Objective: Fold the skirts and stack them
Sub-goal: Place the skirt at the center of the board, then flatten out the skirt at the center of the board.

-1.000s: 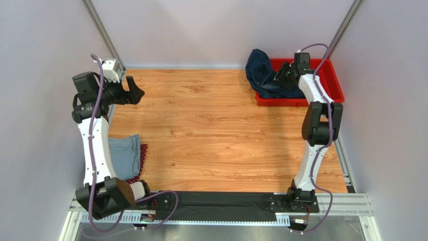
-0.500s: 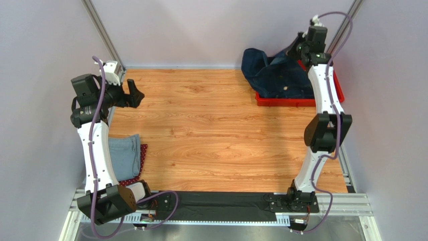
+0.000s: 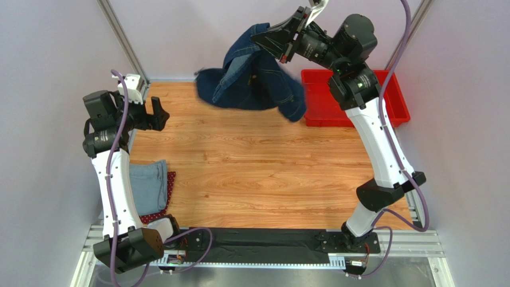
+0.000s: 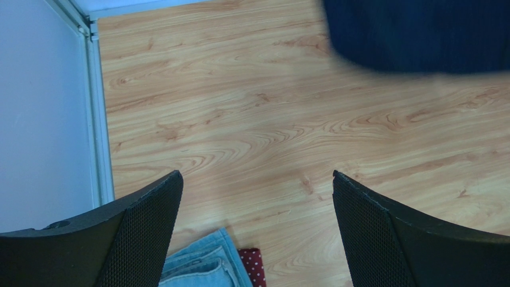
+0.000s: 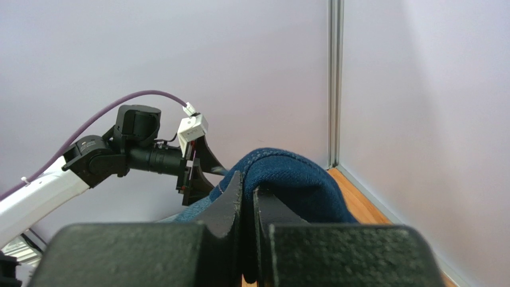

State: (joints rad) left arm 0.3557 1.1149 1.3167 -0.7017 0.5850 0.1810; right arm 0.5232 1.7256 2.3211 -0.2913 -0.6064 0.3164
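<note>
1. Near L edge of the table, beside the L arm's base: the light-blue denim skirt lies folded on the dark-red dotted skirt, which shows only as a red rim. Stack looks the same as a sec ago, so 2 of 3 seem done.
2. Mid table: bare wood w/ nothing on it. Judged as the likely spot for spreading the last skirt.
3. Left gripper, further back on the L side: jaws spread wide and holding nothing. It hovers over the wood and has barely shifted in the last sec. Its wrist cam catches both stacked skirts at the bottom edge and a dark blue blur at top R.
4. Right gripper, high at the rear: jaws pressed together, pinching a fold of the navy denim skirt. Its wrist cam shows denim bunched betw. the two pads. A sec ago the arm was low at the tray w/ the skirt still in it. Now the arm has swung up and L, and the skirt hangs off the table over the far middle, crumpled and half open.
5. Red tray, far R corner: floor now bare, skirt fully out.
6. Meaning: pick-up of the 3rd skirt seems done. Still to do are laying it flat, folding it and adding it to the stack. It hangs from one pinch point only, so it may land bunched. The L arm will prob. need to take a 2nd edge.
</note>
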